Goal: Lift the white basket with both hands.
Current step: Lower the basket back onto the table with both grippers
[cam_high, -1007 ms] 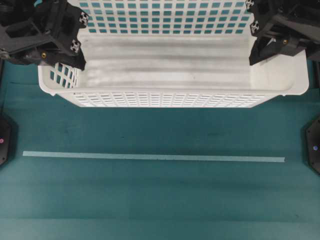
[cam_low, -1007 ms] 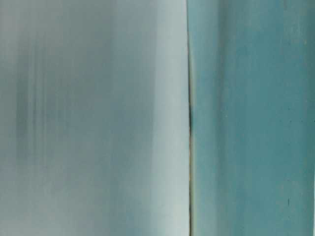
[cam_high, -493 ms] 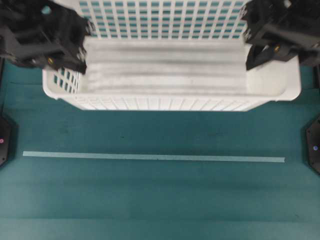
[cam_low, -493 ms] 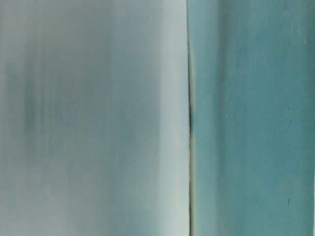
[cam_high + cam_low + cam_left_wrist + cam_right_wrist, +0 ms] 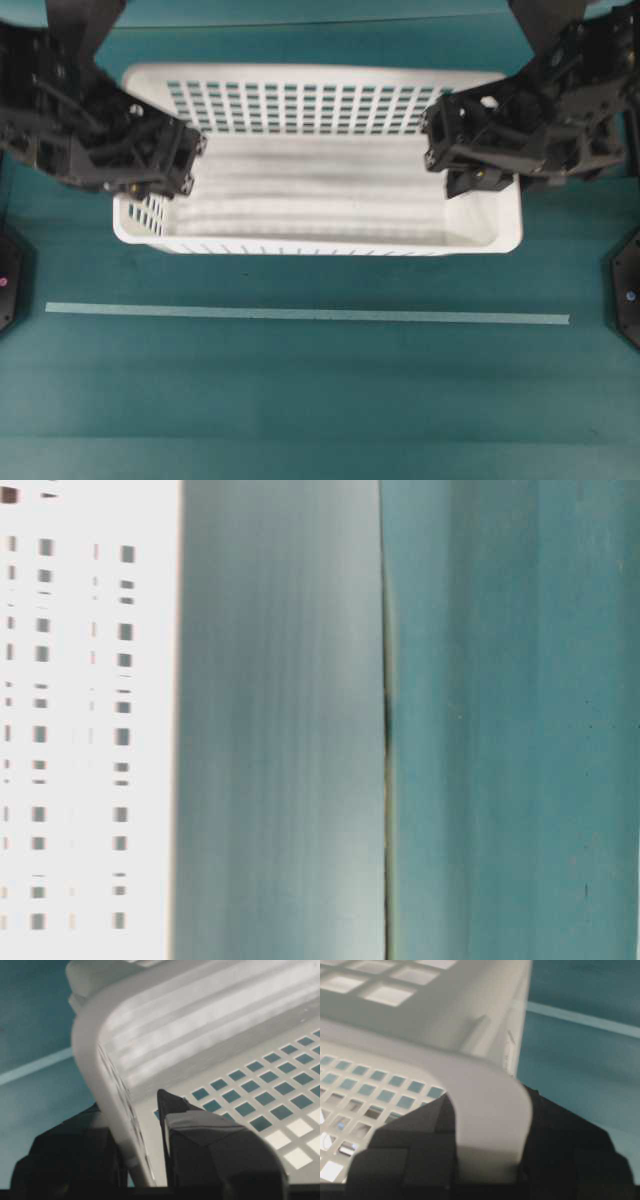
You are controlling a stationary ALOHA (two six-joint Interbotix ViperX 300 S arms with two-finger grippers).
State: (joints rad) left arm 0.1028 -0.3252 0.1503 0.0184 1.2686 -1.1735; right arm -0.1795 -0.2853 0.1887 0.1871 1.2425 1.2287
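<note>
The white basket (image 5: 320, 190) sits level in the upper middle of the overhead view, its slotted walls and solid floor showing. My left gripper (image 5: 165, 170) is shut on its left end wall. In the left wrist view (image 5: 137, 1160) one finger is inside and one outside the wall of the basket (image 5: 200, 1020). My right gripper (image 5: 470, 165) is shut on the right end. In the right wrist view (image 5: 490, 1145) the rolled rim of the basket (image 5: 445, 1015) lies between the jaws. The table-level view shows the slotted side of the basket (image 5: 90, 720), blurred and very near.
A pale tape line (image 5: 300, 315) runs across the teal table (image 5: 300, 410) in front of the basket. Black arm bases sit at the left edge (image 5: 8, 275) and the right edge (image 5: 628, 290).
The basket now looks smaller in the overhead view and lies wholly in frame; it has dropped away from the camera. Both arms moved down with it, still gripping.
</note>
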